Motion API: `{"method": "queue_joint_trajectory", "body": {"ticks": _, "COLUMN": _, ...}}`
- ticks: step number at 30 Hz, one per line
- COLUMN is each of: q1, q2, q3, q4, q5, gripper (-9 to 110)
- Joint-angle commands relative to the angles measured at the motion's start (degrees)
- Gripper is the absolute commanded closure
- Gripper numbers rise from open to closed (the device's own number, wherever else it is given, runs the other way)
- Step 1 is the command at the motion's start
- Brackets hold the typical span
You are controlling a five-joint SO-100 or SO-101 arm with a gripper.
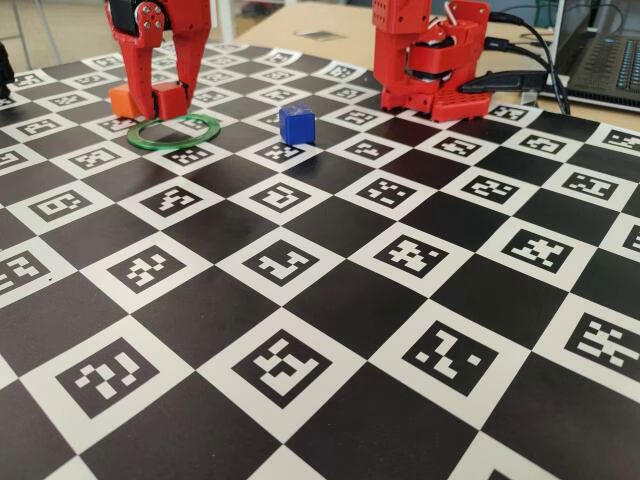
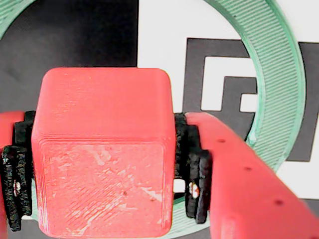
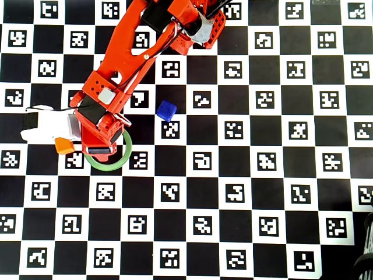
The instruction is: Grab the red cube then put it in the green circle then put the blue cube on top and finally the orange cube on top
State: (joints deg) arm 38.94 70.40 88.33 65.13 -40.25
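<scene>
My gripper (image 1: 168, 100) is shut on the red cube (image 1: 170, 98), which hangs just above the back part of the green circle (image 1: 142, 139). In the wrist view the red cube (image 2: 102, 149) sits squeezed between the black finger pads (image 2: 197, 184), and the green circle (image 2: 279, 74) curves around it on the right and beneath. The orange cube (image 1: 124, 100) rests on the mat just left of the gripper, outside the ring. The blue cube (image 1: 297, 124) stands to the right of the ring. From overhead, the gripper (image 3: 99, 150) covers the red cube, over the green circle (image 3: 116, 166).
The arm's red base (image 1: 430, 60) stands at the back of the checkerboard marker mat (image 1: 300, 300). A laptop (image 1: 600, 50) and cables lie behind it at the right. In the overhead view the orange cube (image 3: 64, 145) and blue cube (image 3: 167, 110) flank the arm.
</scene>
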Motion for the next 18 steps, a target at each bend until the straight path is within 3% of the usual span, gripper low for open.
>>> {"method": "queue_joint_trajectory", "body": {"ticks": 1, "q1": 0.35, "q2": 1.58, "q3": -0.88, "q4": -0.70, "q5": 0.44, "gripper": 95}}
{"method": "queue_joint_trajectory", "body": {"ticks": 18, "q1": -0.88, "q2": 1.41, "q3": -0.26, "q4": -1.67, "q5": 3.25, "gripper": 95}}
